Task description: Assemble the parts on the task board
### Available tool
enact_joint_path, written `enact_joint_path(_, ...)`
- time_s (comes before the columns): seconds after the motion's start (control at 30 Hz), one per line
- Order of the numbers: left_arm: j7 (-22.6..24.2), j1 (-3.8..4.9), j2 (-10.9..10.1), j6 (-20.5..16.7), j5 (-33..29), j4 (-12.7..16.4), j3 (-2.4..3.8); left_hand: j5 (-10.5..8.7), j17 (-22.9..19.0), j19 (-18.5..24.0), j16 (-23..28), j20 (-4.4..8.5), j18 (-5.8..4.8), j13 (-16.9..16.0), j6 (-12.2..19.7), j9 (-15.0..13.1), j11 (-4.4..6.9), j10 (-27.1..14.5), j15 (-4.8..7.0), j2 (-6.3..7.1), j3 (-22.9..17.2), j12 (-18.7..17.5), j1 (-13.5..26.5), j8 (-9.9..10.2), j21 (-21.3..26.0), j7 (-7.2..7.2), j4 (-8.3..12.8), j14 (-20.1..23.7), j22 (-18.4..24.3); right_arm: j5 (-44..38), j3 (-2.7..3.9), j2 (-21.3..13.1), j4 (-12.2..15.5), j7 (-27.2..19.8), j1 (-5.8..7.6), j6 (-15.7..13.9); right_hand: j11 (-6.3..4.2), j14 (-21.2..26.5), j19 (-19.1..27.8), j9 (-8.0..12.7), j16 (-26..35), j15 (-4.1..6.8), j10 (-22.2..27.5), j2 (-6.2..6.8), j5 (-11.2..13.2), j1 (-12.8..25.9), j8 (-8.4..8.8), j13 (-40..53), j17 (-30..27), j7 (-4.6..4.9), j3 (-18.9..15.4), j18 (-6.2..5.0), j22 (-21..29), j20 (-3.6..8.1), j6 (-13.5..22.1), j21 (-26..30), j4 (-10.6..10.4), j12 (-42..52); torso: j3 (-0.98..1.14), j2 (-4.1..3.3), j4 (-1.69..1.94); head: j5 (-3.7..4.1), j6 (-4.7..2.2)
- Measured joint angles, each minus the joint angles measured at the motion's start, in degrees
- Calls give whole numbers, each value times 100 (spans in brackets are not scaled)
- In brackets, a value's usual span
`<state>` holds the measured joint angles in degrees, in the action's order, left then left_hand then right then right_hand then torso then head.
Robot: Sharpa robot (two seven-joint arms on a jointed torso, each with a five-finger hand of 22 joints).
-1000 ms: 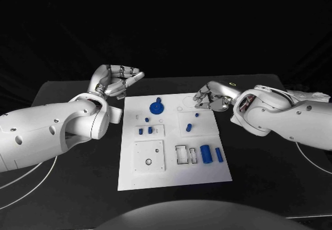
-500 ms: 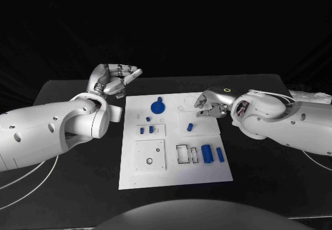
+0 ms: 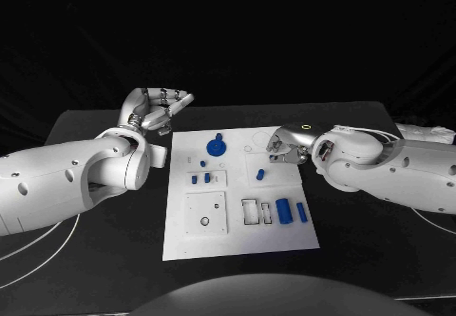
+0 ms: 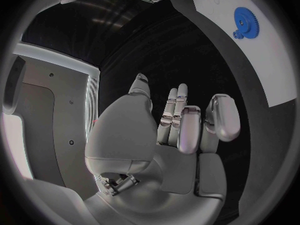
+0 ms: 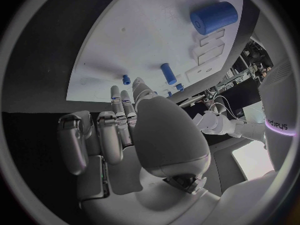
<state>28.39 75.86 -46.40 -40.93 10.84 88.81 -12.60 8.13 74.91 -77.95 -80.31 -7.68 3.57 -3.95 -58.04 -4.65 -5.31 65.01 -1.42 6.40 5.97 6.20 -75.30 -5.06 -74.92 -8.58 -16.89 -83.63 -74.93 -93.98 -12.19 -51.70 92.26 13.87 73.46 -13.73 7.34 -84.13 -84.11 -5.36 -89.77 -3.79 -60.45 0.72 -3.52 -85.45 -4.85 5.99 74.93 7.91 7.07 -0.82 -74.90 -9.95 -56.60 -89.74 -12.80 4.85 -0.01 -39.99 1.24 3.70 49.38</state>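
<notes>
In the head view, the white task board (image 3: 240, 191) lay in the middle of the black table (image 3: 361, 217). A blue gear (image 3: 217, 145) sat near the board's far end, small blue pegs (image 3: 200, 178) stood at its middle, and a thick blue cylinder (image 3: 283, 211) lay beside a thinner blue rod (image 3: 301, 212) toward its near right. The left hand (image 3: 157, 109) was raised beyond the board's far left corner, its fingers curled in with nothing held. The right hand (image 3: 286, 145) was seen over the board's far right edge, fingers bent inward.

In the left wrist view, the left hand (image 4: 181, 130) was seen empty with fingers curled, and the gear (image 4: 247, 21) lay well apart on the board (image 4: 250, 60).

In the right wrist view, the right hand (image 5: 119, 135) was curled on nothing, beside the board (image 5: 150, 40), where the cylinder (image 5: 214, 17) lay.
</notes>
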Motion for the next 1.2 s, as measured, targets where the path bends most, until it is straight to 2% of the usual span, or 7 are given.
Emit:
enact_joint_path(0.17, -5, 0, -5, 0, -4, 3, 0, 23, 0, 0, 0, 0, 0, 0, 0, 0, 0, 0, 0, -24, 0, 0, 24, 0, 0, 0, 0, 0, 0, -19, -1, 67, -42, 139, -19, 119, -1, 0, 0, 9, 0, 0, -1, 0, 0, 0, 0, -47, 0, 25, 25, 0, -5, 0, -25, 0, 25, -22, -1, 1, -1, -1, 1)
enact_joint_path(0.3, -9, 0, -8, 0, -6, 11, 0, 35, 0, 0, 0, 0, 0, 0, 0, 0, 0, 0, 0, -53, -10, 0, -8, 0, 60, 0, 11, 0, 0, -31, 5, 99, -57, 255, -29, 210, -59, 0, 0, 9, 0, 0, -59, -31, 0, -31, 0, -100, 0, 10, 64, 0, -5, 0, -96, 0, 64, -22, -1, 1, -1, -21, 12)
enact_joint_path(0.4, -10, 0, -9, 0, -7, 14, 0, 63, -1, 0, 0, 0, 0, 0, 0, 5, 0, 0, 0, -53, -16, 0, -8, 0, 60, 0, 14, 0, 0, -42, 17, 119, -63, 313, -29, 248, -105, 10, 2, 8, 0, 55, -146, -61, 0, -61, 0, -148, -1, -19, 95, 0, -4, 2, -193, 0, 95, -22, -1, 2, -2, -58, 24)
enact_joint_path(0.57, -16, 0, -9, -1, -8, 15, 0, 140, -1, 1, 0, 0, -1, 0, 0, 5, 0, 0, 0, -83, -30, 0, -38, 23, 60, 0, -1, 0, 1, -70, 33, 165, -77, 392, -35, 291, -176, 9, 12, 8, 0, 135, -219, -61, 0, -61, 0, -212, -1, -48, 126, 0, -4, 77, -299, 0, 127, -23, 0, 2, -6, -122, 27)
enact_joint_path(0.9, -24, 0, -8, 0, -10, 22, 0, 172, 4, 1, 0, 0, -1, -1, 0, 5, 0, 0, 0, -129, -30, 0, -38, 23, 84, 0, -1, 0, 1, -121, 51, 198, -66, 536, -38, 343, -263, 21, -1, 14, 0, 228, -417, -145, 1, -145, 0, -256, -1, -108, 278, 0, -3, 188, -478, 0, 198, -45, 3, -3, -6, -113, 40)
enact_joint_path(1.2, -27, 0, -8, 1, -12, 19, 0, 172, 3, 1, 0, 0, -1, -1, 0, 5, 0, 0, 0, -129, -30, 0, -38, 23, 83, 0, -1, 0, 1, -128, 52, 190, -45, 576, -44, 336, -329, 28, -1, 15, 0, 321, -618, -144, 2, -144, -29, -252, -2, -161, 379, 1, -2, 269, -653, 0, 204, -55, 3, -4, -7, -116, 32)
